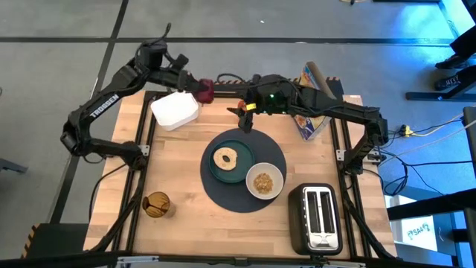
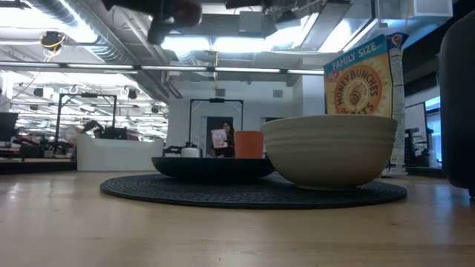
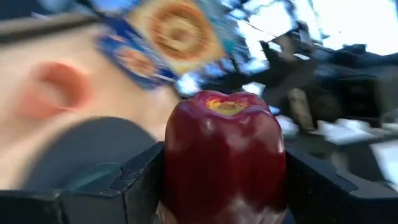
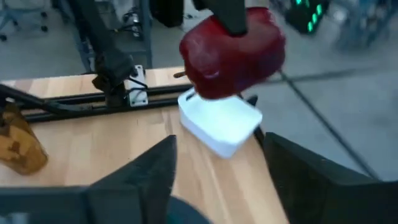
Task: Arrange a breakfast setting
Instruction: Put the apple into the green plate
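Up off the table, the red fruit (image 3: pixel 225 158) sits clamped between the left gripper's (image 1: pixel 201 88) fingers, with a white box (image 1: pixel 175 109) just below and beside it. Facing it, the right gripper (image 1: pixel 243 115) hangs with fingers spread wide and empty, the orange cup (image 1: pixel 248 106) just beside it and the mat (image 1: pixel 271 160) with plate (image 1: pixel 242 156), bagel (image 1: pixel 224 158) and bowl (image 1: pixel 264 181) nearby.

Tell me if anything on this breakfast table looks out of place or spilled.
Nothing is spilled. The bagel sits on the plate and the bowl beside it on the placemat. Only the red fruit is off the table, held in the left gripper near the far edge.
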Available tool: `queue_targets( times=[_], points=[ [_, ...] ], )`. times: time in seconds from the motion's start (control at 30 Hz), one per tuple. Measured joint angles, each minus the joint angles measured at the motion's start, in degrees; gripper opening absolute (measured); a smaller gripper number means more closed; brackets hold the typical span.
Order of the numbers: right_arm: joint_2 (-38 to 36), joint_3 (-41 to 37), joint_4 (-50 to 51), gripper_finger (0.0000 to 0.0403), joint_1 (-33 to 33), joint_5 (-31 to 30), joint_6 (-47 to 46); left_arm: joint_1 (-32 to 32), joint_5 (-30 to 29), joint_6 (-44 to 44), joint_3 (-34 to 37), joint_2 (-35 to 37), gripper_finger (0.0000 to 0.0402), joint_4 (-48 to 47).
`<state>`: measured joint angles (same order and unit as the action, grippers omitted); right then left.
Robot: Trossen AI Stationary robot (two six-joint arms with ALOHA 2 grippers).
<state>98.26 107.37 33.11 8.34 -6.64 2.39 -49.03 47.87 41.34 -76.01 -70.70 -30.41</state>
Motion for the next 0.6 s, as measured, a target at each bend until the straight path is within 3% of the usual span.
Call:
queue_targets(
  times=[0.27,0.43,0.6],
  points=[
    [0.3,0.0,-3.0,0.0344,-1.4,3.1,10.7,7.0,4.7,12.3,0.0,-0.8,0.0273,14.1],
    [0.2,0.0,-3.2,0.0375,-2.1,-3.7,13.8,9.2,7.3,15.1,0.0,-2.2,0.0273,14.2],
    [-0.4,0.0,-3.3,0.0378,-4.9,-11.6,30.5,10.4,3.3,19.6,0.1,-2.8,0.0273,14.8]
  ],
)
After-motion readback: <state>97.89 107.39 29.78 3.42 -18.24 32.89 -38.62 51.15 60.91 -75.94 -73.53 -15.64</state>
